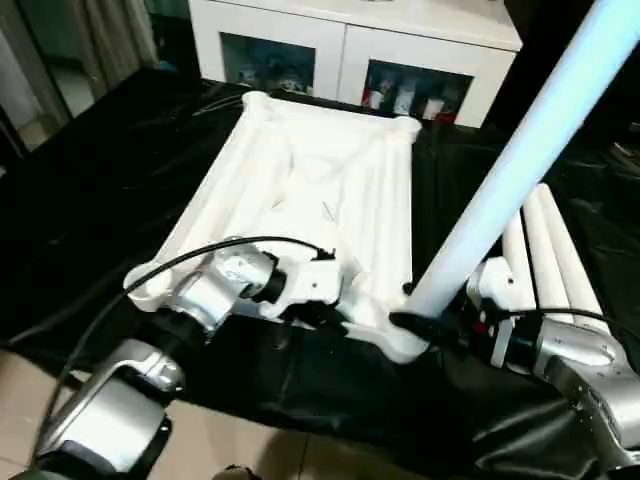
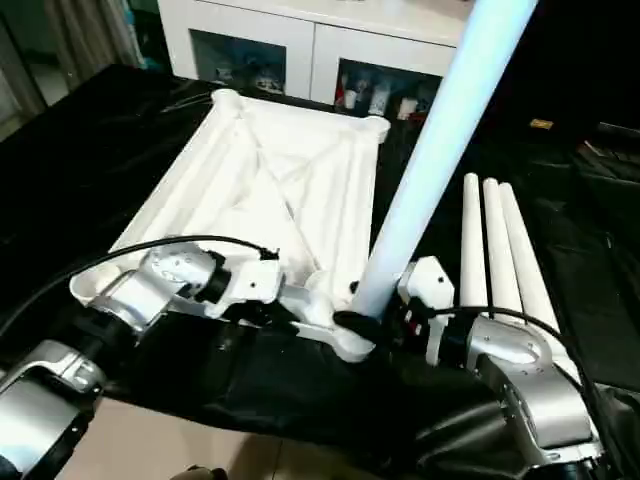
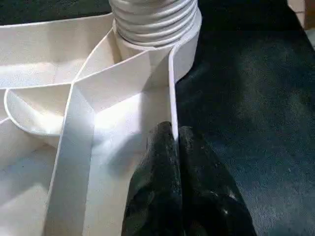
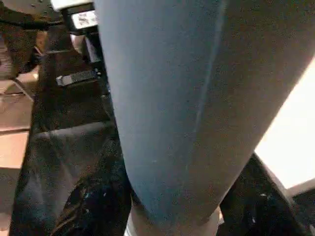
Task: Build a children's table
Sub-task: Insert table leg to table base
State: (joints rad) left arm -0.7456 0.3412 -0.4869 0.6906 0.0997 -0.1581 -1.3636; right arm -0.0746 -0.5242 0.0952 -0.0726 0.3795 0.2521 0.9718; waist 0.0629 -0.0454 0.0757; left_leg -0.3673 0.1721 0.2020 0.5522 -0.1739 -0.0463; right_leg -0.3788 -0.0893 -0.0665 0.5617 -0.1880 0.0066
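The children's table top [image 1: 300, 190] lies upside down on the black sheet, ribs facing up. My left gripper [image 1: 318, 314] is shut on its near rim; the left wrist view shows both black fingers [image 3: 160, 147] pinching the thin rim wall close to the corner socket. A pale-blue leg [image 1: 520, 160] stands tilted in the near right corner socket [image 1: 400, 340], and its ribbed, threaded end [image 3: 152, 19] sits in the socket. My right gripper [image 1: 425, 325] is shut on this leg just above the socket. The leg [image 4: 172, 123] fills the right wrist view.
Three white tube legs [image 1: 545, 250] lie side by side on the black sheet, right of the top. A white glass-door cabinet [image 1: 350, 50] stands behind the work table. The sheet's near edge [image 1: 300, 400] drops to a tiled floor.
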